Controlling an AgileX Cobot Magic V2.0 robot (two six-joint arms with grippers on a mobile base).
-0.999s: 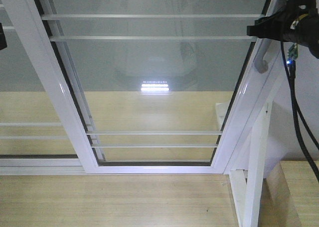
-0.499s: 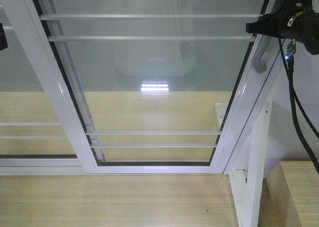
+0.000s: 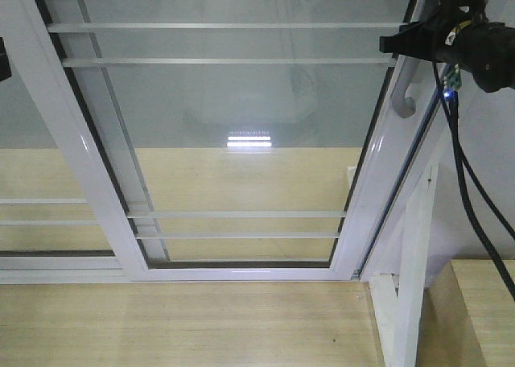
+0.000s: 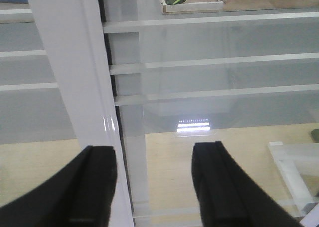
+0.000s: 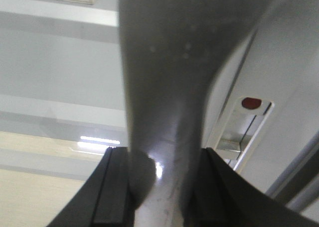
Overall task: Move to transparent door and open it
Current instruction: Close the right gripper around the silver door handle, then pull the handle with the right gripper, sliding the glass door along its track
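Note:
The transparent door (image 3: 364, 198) fills the front view, a clear glass panel in a glossy white frame. Its curved silver-grey handle (image 3: 400, 92) sits on the right stile. My right gripper (image 3: 405, 40) is at the top right, shut on that handle. In the right wrist view the handle (image 5: 164, 87) runs between both black fingers (image 5: 115, 192), which press on it from either side. My left gripper (image 4: 154, 187) is open with nothing between its fingers. It faces the door's left stile (image 4: 75, 87) and the glass beside it.
A white outer frame post (image 3: 412, 254) stands right of the door, with a wooden box (image 3: 483, 311) beyond it. A handle-less glass panel (image 3: 40, 166) lies to the left. Wooden floor (image 3: 201, 327) is below. A latch recess with a red dot (image 5: 249, 103) is beside the handle.
The door has slid left with my right gripper on its handle. A narrow dark gap has opened between its right stile and the outer frame.

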